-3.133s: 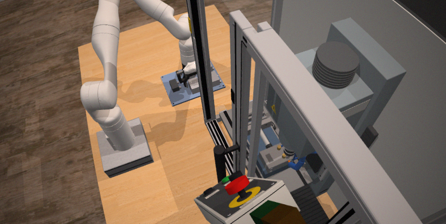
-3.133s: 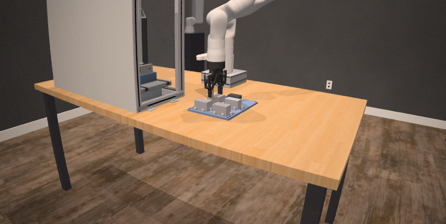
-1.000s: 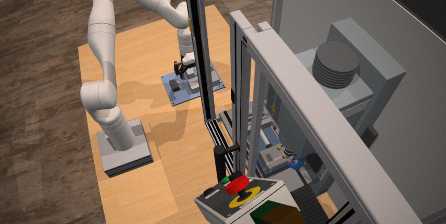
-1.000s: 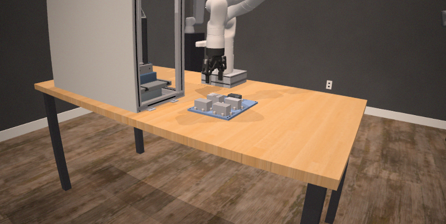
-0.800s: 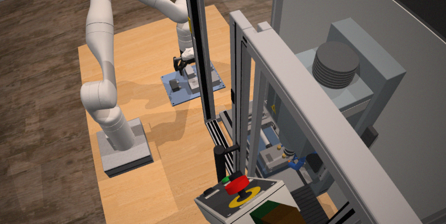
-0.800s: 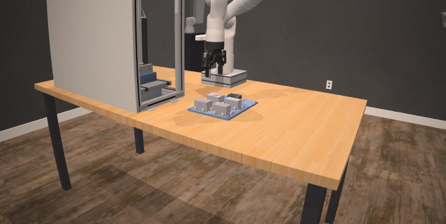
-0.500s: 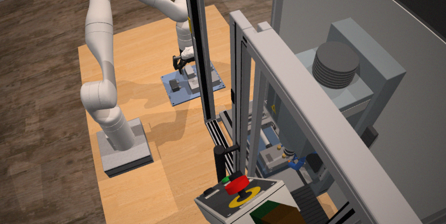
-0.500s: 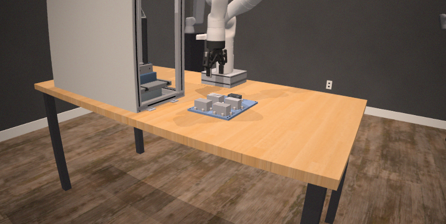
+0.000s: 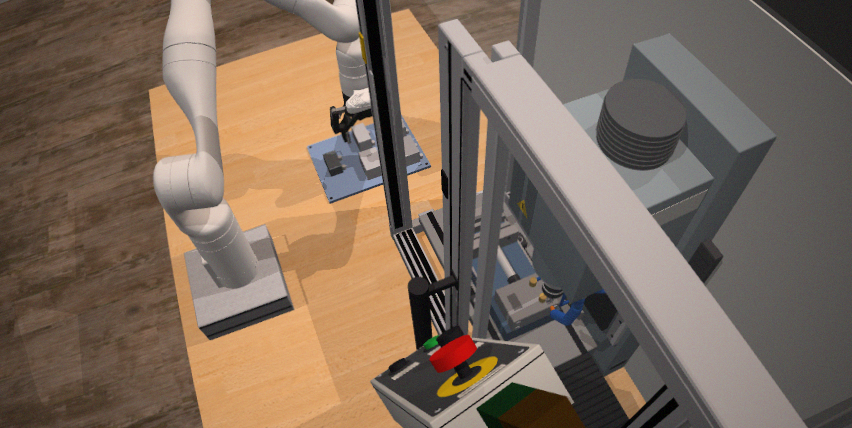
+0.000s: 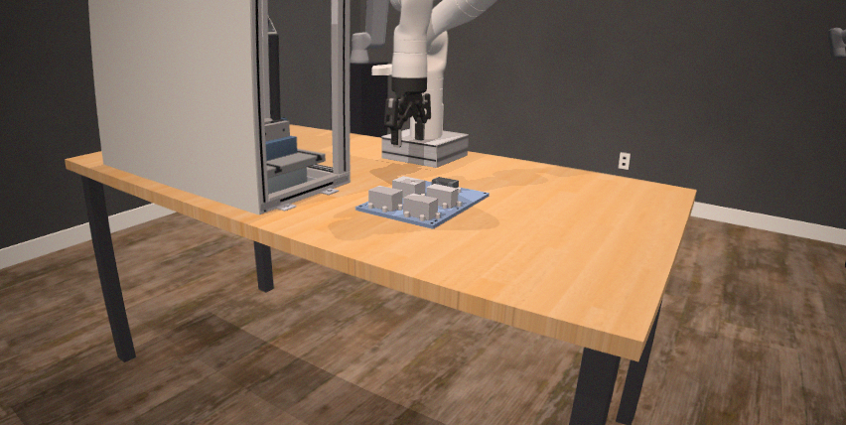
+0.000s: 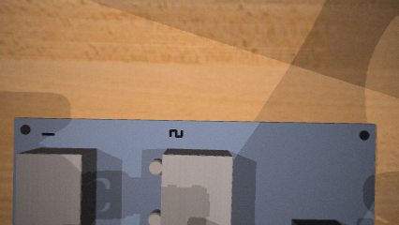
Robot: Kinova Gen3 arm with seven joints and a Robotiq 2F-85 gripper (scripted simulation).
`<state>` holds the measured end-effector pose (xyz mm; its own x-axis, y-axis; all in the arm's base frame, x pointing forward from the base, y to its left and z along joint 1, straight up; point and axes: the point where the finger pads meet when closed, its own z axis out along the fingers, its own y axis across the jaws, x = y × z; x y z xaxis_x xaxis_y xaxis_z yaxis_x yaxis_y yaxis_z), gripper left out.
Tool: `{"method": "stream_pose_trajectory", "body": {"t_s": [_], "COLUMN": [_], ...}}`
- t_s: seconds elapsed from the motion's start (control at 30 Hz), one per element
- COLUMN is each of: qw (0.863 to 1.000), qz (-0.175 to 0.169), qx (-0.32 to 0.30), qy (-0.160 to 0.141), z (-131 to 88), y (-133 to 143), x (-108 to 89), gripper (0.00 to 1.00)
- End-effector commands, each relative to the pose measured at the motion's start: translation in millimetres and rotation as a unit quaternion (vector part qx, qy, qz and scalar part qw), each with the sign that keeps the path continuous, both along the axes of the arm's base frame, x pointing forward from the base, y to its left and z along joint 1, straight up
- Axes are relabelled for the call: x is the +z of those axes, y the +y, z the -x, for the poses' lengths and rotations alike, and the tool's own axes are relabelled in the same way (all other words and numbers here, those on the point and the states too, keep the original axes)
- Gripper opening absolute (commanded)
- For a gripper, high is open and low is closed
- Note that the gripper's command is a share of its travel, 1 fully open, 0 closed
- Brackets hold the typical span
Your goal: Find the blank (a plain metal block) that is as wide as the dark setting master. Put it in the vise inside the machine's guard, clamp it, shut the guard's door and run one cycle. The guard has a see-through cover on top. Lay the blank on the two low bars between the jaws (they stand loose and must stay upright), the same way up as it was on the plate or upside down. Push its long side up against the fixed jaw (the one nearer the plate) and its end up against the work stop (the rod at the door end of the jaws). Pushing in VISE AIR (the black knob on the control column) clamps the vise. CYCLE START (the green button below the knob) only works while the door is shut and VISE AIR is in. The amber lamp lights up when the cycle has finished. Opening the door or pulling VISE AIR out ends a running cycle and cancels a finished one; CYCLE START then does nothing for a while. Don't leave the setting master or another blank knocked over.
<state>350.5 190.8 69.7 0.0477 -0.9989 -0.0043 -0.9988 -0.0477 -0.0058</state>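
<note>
Pincer wide open over blue plate

Top: pincer [image 9: 341,126] hangs above plate [image 9: 338,189], fully spread, gripping nothing.
Exterior: four pale blanks [image 10: 420,206] and dark setting master [image 10: 445,183] sit on plate [image 10: 435,223], on desk [image 10: 562,256].
Wrist: two blanks [image 11: 197,187] show near plate's [image 11: 304,141] edge.

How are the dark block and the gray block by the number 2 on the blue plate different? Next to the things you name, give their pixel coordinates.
The setting master [image 9: 333,163] [image 10: 445,183] is dark, while the blank by the 2 [image 11: 197,187] is light gray. The setting master has no number 2 beside it; the blank does. Both stand on the blue plate [image 9: 351,189] [image 10: 473,196] [image 11: 300,150].
</note>
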Motion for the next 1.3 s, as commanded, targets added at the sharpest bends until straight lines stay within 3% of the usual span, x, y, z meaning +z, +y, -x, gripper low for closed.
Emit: {"method": "stream_pose_trajectory", "body": {"t_s": [0.0,0.17,0.57,0.73,1.13,1.27], "qw": [1.0,1.0,1.0,1.0,1.0,1.0], "qz": [0.0,0.0,0.0,-0.001,-0.001,-0.001], "qx": [0.0,0.0,0.0,0.0,0.0,0.001], "qy": [0.001,0.001,0.001,0.0,0.0,-0.001], "z": [-0.3,-34.2,-34.2,-69.7,-69.7,-84.9], "y": [0.1,37.0,37.0,75.7,75.7,92.5], "x": [0.5,1.3,1.3,2.5,2.5,2.9], "gripper": [1.0,1.0,1.0,1.0,1.0,1.0]}}
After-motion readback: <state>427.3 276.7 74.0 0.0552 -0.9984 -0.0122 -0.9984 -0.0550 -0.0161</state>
